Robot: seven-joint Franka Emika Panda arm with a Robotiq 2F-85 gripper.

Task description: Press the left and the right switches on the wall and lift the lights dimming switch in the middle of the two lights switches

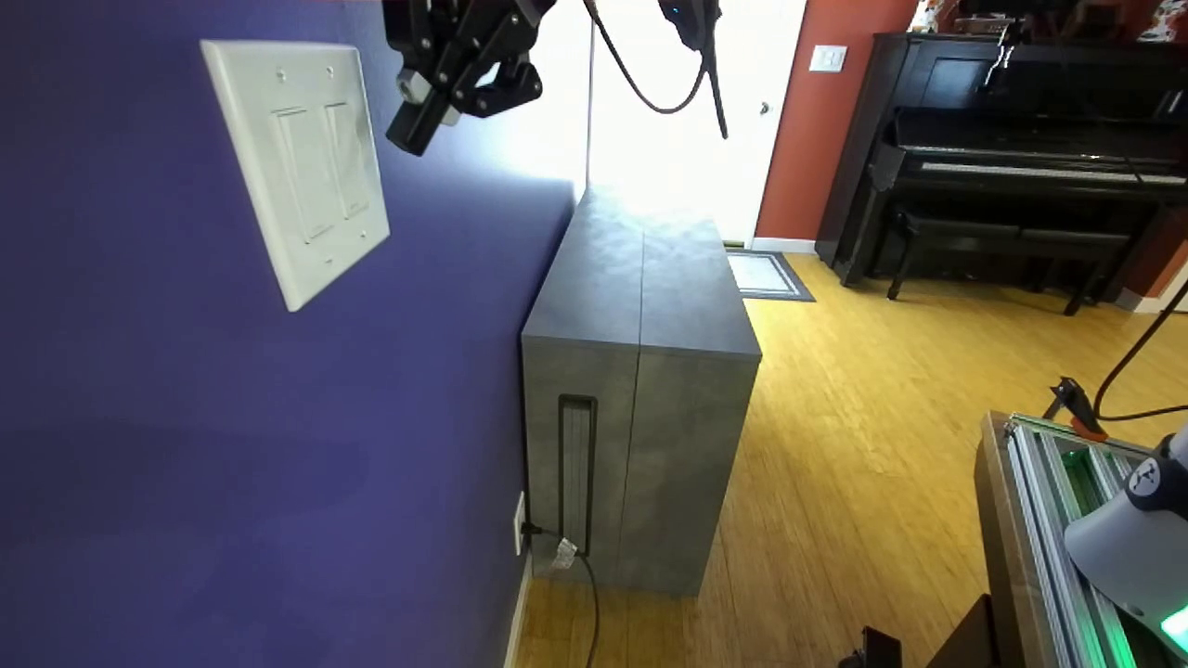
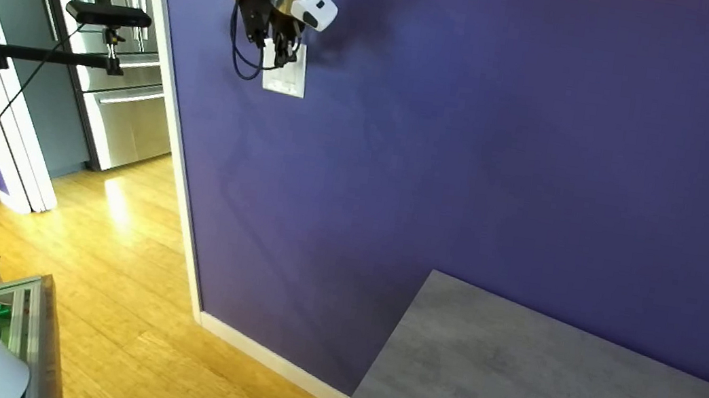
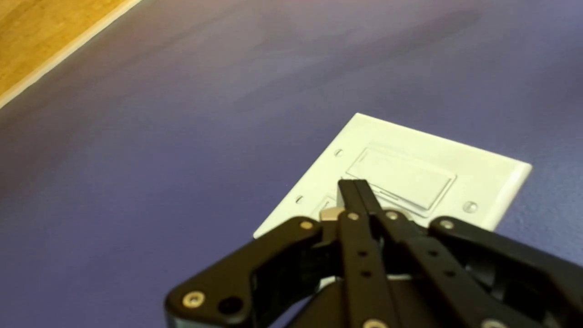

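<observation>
A white squarish plate [image 1: 325,264] sits on the violet-blue wall [image 1: 418,390]. In an exterior view it holds the left switch [image 1: 303,176] and the right switch [image 1: 347,158], both upright paddles. The plate also shows in an exterior view [image 2: 285,84], its upper part behind the gripper. In the wrist view one paddle [image 3: 401,176] shows nearly whole. A slim strip [image 3: 388,196] with a small slot runs along its edge. The other paddle is mostly hidden behind the fingers. My gripper [image 3: 352,182] is shut and empty, pointing at the plate. In an exterior view the gripper [image 1: 410,139] stands apart from it.
A grey cabinet [image 1: 640,417] stands against the wall below; its top [image 2: 548,389] shows too. Cables hang by the gripper. A black camera on an arm [image 2: 108,14] stands at the left. A doorway and fridge lie beyond the wall's edge.
</observation>
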